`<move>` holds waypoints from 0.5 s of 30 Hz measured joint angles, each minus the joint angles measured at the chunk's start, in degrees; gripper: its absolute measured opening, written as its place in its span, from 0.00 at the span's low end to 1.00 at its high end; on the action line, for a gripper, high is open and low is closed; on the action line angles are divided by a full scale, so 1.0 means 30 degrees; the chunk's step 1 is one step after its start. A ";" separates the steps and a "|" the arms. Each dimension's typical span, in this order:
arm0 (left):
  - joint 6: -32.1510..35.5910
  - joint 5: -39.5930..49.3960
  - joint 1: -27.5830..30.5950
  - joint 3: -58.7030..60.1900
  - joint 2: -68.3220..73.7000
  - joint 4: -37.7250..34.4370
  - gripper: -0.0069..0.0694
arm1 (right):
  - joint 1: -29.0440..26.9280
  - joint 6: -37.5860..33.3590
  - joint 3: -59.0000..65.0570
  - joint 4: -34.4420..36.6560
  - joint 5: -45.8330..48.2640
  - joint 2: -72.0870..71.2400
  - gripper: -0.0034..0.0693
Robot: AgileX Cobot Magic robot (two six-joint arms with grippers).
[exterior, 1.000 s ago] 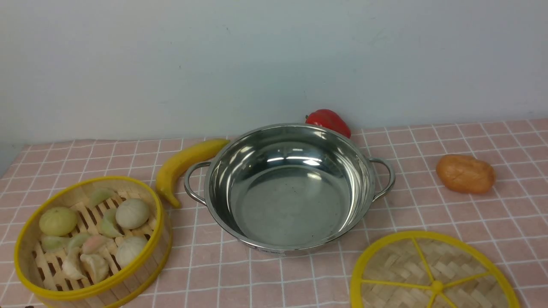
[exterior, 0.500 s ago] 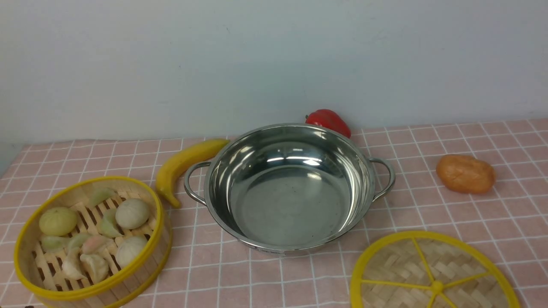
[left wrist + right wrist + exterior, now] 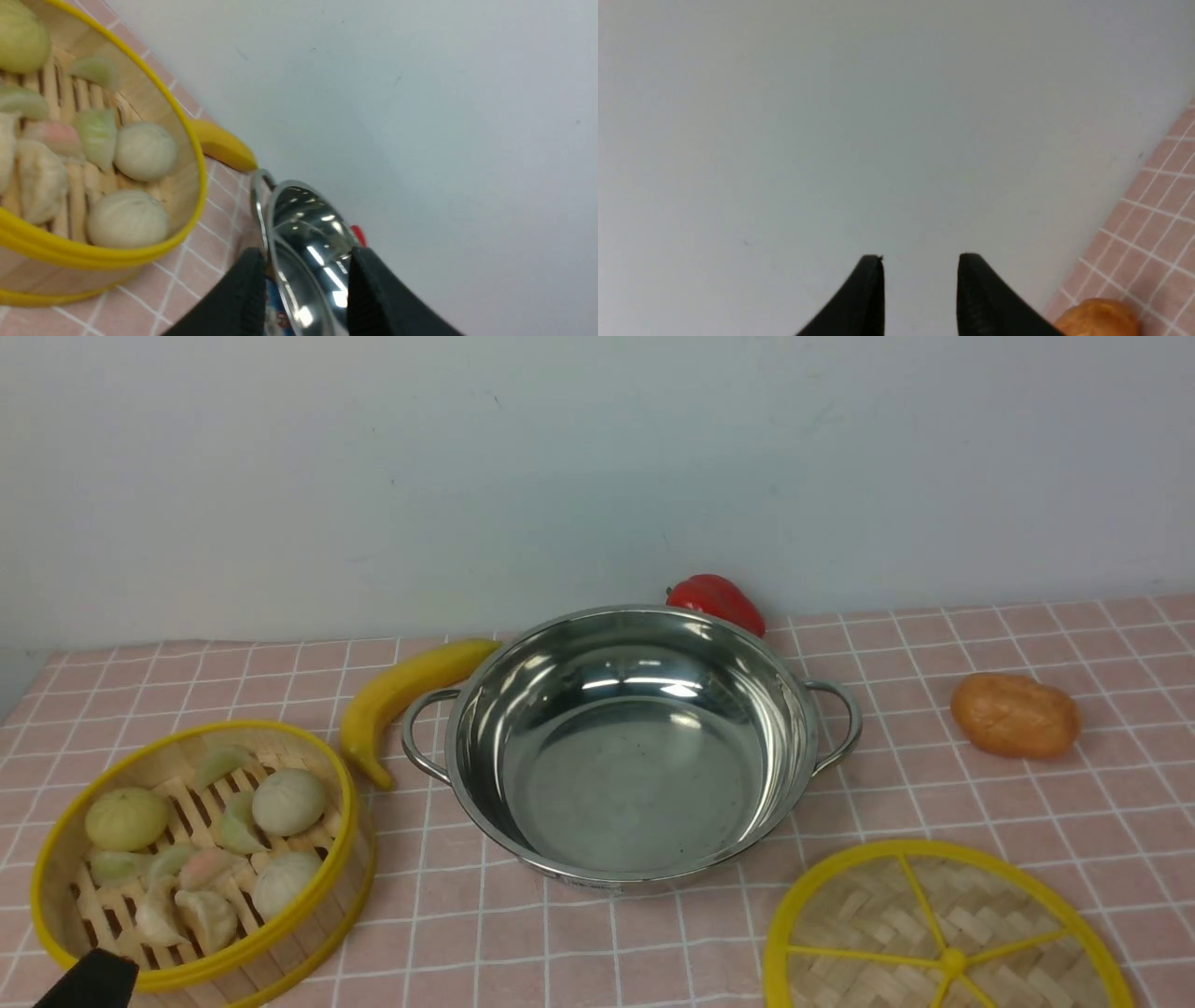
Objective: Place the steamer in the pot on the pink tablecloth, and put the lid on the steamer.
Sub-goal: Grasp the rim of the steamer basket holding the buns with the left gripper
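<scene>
Left tool (image 3: 307,254), nearest, at the steamer's (image 3: 351,807) 7 o'clock: jaws part-open, empty, probably lining up to pinch the near rim. Steamer sits on the pink tablecloth (image 3: 980,803) at the pot's (image 3: 635,784) 8 o'clock, loaded with buns, so it needs a level lift. Lid (image 3: 943,933) lies flat at 4 o'clock, handy for the right arm. Right tool (image 3: 920,261): jaws apart, empty, facing the wall. Pot empty, centred. Banana (image 3: 401,695) at 10 o'clock crowds the left handle; potato (image 3: 1015,714) at 3, pepper (image 3: 719,600) at 12.
</scene>
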 joint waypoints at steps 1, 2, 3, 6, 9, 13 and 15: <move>0.0042 -0.0180 0.0000 0.0000 0.0000 -0.0305 0.41 | 0.0000 0.0269 0.0000 0.0484 -0.0105 0.0000 0.38; 0.0086 -0.0602 0.0000 0.0000 0.0000 -0.0497 0.41 | 0.0000 0.0417 0.0000 0.0771 -0.0193 0.0000 0.38; 0.0086 -0.0918 0.0000 0.0000 0.0000 -0.0623 0.41 | 0.0000 0.0514 0.0000 0.0964 -0.0236 0.0000 0.38; -0.0035 -0.2223 0.0000 0.0000 0.0000 -0.1246 0.41 | 0.0000 0.0784 0.0000 0.1203 -0.0485 0.0000 0.38; -0.0217 -0.2924 0.0000 -0.0093 0.0000 -0.2809 0.41 | 0.0000 0.1438 0.0000 0.1285 -0.2428 0.0000 0.38; 0.0314 -0.3922 0.0000 -0.2307 -0.0019 -0.4032 0.41 | 0.0000 0.1880 -0.0549 0.0354 -0.7657 0.0020 0.38; 0.1977 -0.5334 0.0000 -0.4936 -0.0056 -0.3416 0.41 | 0.0000 0.1469 -0.2178 -0.1104 -1.0224 0.0357 0.38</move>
